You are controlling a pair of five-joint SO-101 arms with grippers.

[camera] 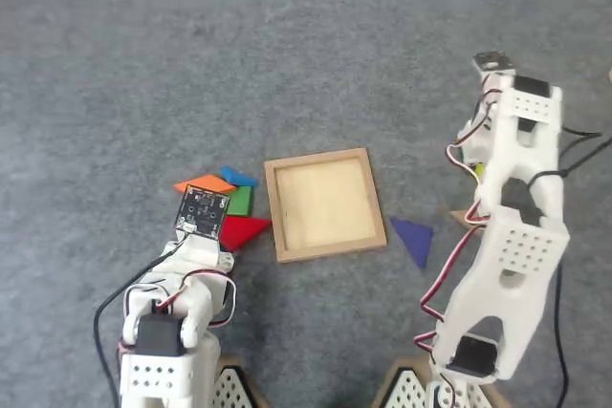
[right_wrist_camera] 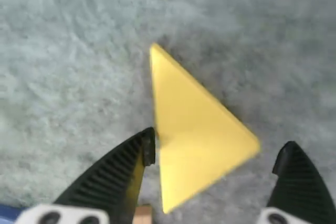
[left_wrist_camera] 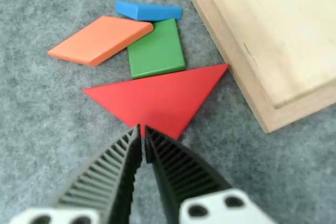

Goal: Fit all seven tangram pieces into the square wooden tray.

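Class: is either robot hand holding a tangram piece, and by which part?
Nothing is held. The left hand is shut, empty, at a corner of the red triangle. The right hand is open around the yellow triangle, not clamped.

No text, label, number or sign is readable.

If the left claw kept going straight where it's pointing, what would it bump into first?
Probably the red triangle, lying just ahead of the shut left gripper; how high the gripper sits above it is unclear.
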